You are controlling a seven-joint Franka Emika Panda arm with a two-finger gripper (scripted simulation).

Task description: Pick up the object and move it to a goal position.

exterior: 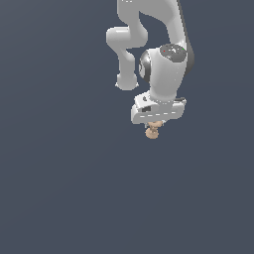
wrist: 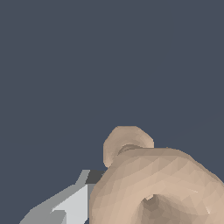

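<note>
Although I look for a brand, a label or any lettering on the white arm (exterior: 166,54), none can be read from either camera. Behind everything lies one flat dark blue-grey surface (exterior: 59,188), with no edge, wall or horizon to tell floor from room. Upper right of centre in the exterior view, the arm runs off the top of the frame, so its upper part is cut off. Its gripper (exterior: 155,124) points down, and the tan knobbly object (exterior: 152,131) sticks out just below the hand, its top hidden between the fingers. The wrist view is filled low down by the object (wrist: 157,183), with a dark hollow in it, and one grey finger (wrist: 72,203) touches its side. The other finger is hidden, but the jaws look clamped on the object.
</note>
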